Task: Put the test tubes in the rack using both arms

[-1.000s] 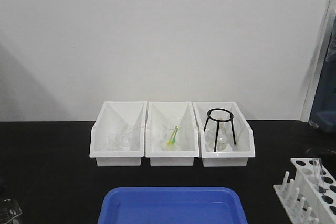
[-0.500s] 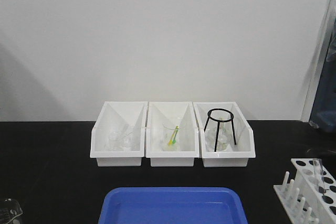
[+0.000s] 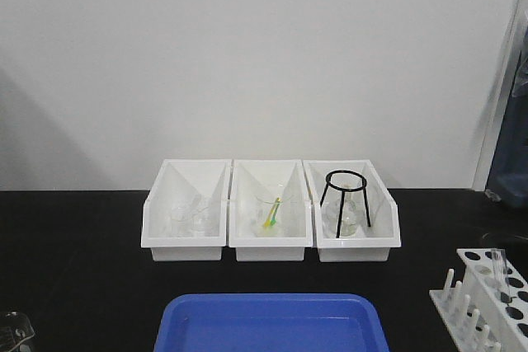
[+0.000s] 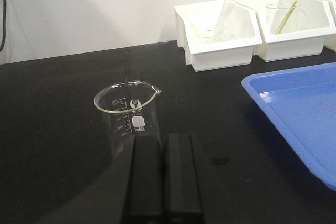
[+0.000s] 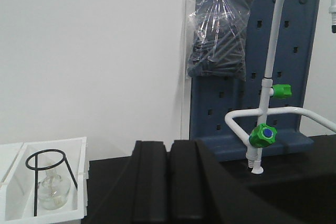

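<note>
The white rack (image 3: 493,296) stands at the bottom right of the front view, partly cut off by the frame edge. One clear test tube (image 3: 498,262) stands in a back hole of it. Neither gripper shows in the front view. My left gripper (image 4: 164,142) is shut and empty, low over the black table, right in front of a squat glass beaker (image 4: 129,113). My right gripper (image 5: 169,148) is shut and empty and faces the wall and the right end of the bench. The rack is out of both wrist views.
Three white bins (image 3: 271,242) stand in a row at the back: glassware (image 3: 188,220) in the left one, a yellow-green stick (image 3: 271,213) in the middle one, a black tripod (image 3: 345,202) over a flask in the right one. A blue tray (image 3: 269,326) lies in front. A faucet (image 5: 262,132) and a sink are on the right.
Nothing on the table in the front view has visibly moved.
</note>
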Robot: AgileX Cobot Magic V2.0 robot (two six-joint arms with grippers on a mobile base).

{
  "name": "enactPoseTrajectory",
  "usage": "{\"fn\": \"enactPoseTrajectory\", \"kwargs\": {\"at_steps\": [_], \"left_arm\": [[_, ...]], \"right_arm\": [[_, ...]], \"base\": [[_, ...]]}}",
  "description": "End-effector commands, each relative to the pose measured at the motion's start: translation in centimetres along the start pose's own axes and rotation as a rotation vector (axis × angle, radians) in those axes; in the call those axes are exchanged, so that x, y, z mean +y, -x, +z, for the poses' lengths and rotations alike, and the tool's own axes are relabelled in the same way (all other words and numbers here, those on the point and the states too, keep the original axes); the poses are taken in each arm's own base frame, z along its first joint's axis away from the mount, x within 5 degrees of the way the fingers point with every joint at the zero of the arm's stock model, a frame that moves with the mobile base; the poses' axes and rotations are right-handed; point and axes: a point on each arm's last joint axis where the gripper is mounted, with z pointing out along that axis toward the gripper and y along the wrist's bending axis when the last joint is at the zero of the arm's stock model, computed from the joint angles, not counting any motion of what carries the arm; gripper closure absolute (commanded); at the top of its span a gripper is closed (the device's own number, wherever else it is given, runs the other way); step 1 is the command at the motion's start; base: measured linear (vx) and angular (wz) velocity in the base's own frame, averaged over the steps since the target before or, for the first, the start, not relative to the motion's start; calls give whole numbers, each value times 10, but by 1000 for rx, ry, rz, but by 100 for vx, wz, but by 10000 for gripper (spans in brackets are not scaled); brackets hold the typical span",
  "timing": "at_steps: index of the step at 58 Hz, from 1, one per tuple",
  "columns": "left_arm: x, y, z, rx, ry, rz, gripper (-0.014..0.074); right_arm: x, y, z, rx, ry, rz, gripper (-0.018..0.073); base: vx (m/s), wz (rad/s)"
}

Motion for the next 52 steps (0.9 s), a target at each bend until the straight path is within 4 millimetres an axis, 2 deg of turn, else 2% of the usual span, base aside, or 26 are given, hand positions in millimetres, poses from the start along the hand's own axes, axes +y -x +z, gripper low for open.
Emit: {"fn": "enactPoseTrajectory", "kwargs": {"at_steps": [1, 29, 35, 40, 45, 52], "left_arm": [[-1, -2, 1, -58, -4, -16, 617], [-1, -2, 1, -57, -4, -16, 617], [-1, -2, 1, -57, -4, -16, 617], [-1, -2, 1, -57, -4, -16, 617], [-1, -2, 1, -57, -4, -16, 617], [-1, -2, 1, -57, -4, -16, 617]], "right_arm": [[3, 15, -2, -87, 33, -7, 567], [3, 14, -2, -83, 31, -8, 567], [3, 10, -11, -88, 34, 19, 567], [7, -7, -25, -58, 74, 61, 567], [14, -35, -45, -39, 150, 17, 567], [19, -85, -72, -24, 242, 7, 567]], "base": [[0, 0], [0, 0], [0, 0], [0, 0], [0, 0], [0, 0]]}}
